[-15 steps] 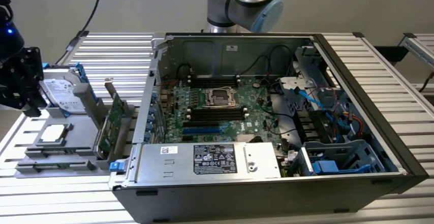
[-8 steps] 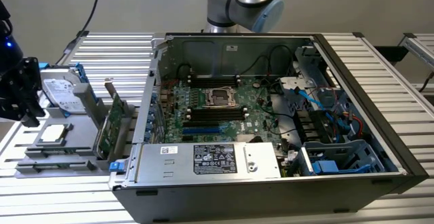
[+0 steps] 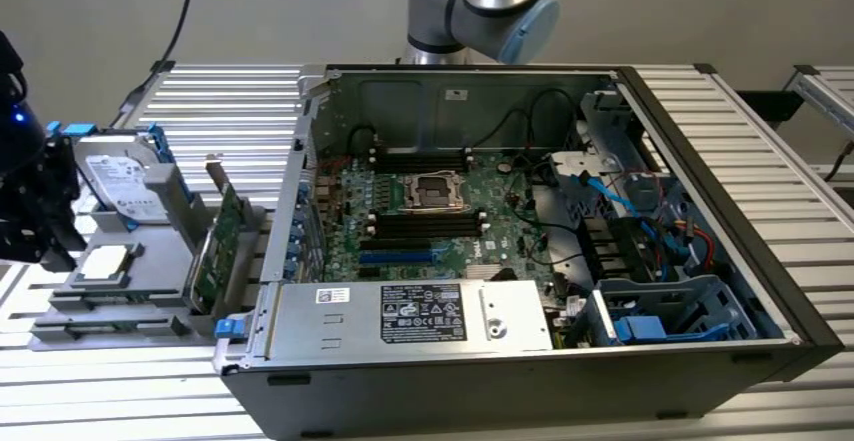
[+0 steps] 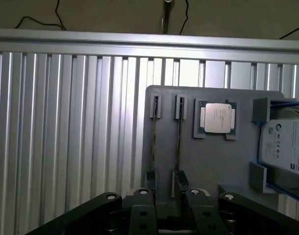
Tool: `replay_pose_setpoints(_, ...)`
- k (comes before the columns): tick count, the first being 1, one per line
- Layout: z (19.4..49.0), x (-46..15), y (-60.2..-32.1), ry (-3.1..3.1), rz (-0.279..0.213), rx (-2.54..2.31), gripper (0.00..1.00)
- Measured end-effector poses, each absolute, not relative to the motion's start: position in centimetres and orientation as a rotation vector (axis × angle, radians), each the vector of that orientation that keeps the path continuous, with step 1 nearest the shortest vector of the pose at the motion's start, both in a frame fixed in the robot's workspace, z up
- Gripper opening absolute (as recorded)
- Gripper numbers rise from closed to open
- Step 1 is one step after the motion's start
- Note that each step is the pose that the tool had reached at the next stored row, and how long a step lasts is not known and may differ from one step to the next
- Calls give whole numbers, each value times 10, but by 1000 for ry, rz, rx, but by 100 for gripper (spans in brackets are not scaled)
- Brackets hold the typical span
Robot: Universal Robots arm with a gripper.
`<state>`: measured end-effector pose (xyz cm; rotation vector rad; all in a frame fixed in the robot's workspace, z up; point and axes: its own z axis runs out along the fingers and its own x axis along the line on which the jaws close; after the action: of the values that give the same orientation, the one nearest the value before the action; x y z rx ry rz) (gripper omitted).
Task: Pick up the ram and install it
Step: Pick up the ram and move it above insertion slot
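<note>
Two close-set sticks, the ram (image 4: 179, 142) & its twin (image 4: 153, 142), risk a mis-grab: the end effector (image 4: 165, 177), spread & empty, seems to straddle neither cleanly.

Thin ram (image 4: 178, 144) on edge in grey holder (image 4: 213, 161)
</note>
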<state>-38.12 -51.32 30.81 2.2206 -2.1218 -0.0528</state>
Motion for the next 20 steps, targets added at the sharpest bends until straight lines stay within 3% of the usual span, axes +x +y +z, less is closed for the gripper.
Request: replay_pose_setpoints(20, 272, -396, -515, -2032, -52, 2301, 30)
